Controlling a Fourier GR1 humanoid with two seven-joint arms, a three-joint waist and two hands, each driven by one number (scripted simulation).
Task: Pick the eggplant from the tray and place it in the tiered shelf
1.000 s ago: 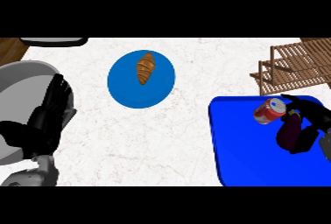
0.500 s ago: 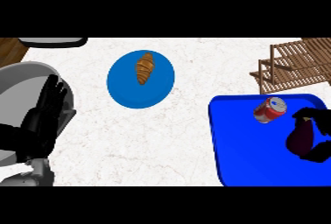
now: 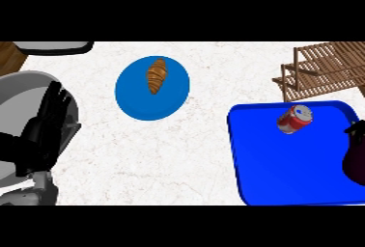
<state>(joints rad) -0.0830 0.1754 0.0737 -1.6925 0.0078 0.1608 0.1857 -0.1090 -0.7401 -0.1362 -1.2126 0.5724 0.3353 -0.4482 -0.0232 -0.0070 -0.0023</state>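
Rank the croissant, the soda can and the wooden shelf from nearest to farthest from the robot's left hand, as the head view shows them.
From the left hand, resting open at the left edge:
1. Croissant, on the blue plate, up and to the right.
2. Soda can, on the blue tray, right side.
3. Wooden shelf, top right corner.

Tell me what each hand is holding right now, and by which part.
Only the eggplant is visibly held. The left hand rests open at the view's left edge. The right hand is partly in view, holding the eggplant at the tray's right edge.
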